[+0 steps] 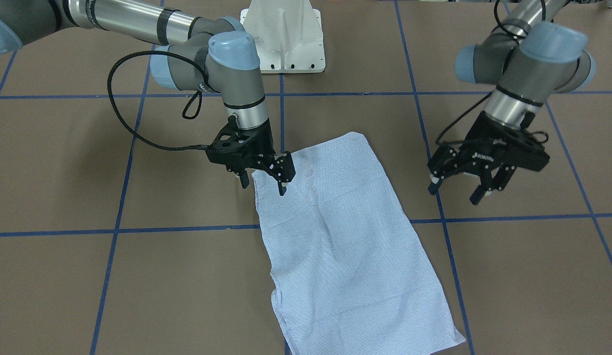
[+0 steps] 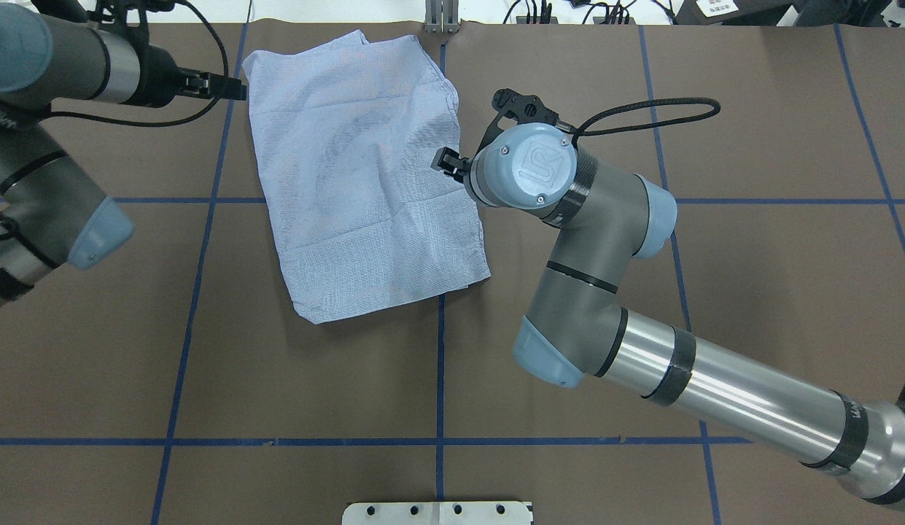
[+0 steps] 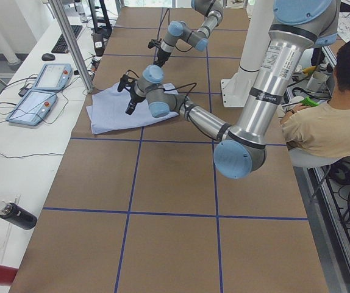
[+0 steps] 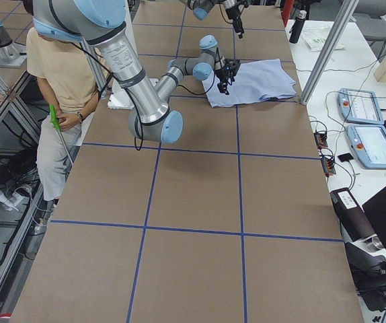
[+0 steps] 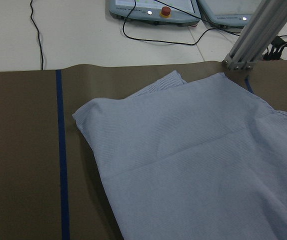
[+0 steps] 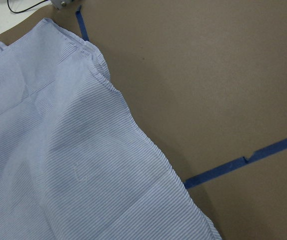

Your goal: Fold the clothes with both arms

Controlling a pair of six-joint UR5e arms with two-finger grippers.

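The clothes are one light blue striped shirt [image 1: 345, 236] folded into a rectangle and lying flat on the brown table [image 2: 364, 182]. My right gripper [image 1: 264, 185] is open at the shirt's edge nearest the robot's right. One finger [image 1: 282, 187] is over the cloth and the other is just off it. It is not touching the cloth. In the overhead view its wrist hides most of it. My left gripper [image 1: 456, 192] hangs open and empty in the air beside the opposite long edge, apart from the cloth. Both wrist views show cloth [image 5: 193, 165] [image 6: 58, 165] and table.
Blue tape lines [image 1: 118, 229] grid the brown table. The white pedestal base [image 1: 283, 39] stands behind the shirt. Two teach pendants [image 3: 41, 88] and an aluminium post [image 5: 256, 32] are past the table's far edge. A seated person [image 3: 333, 116] is beside the robot.
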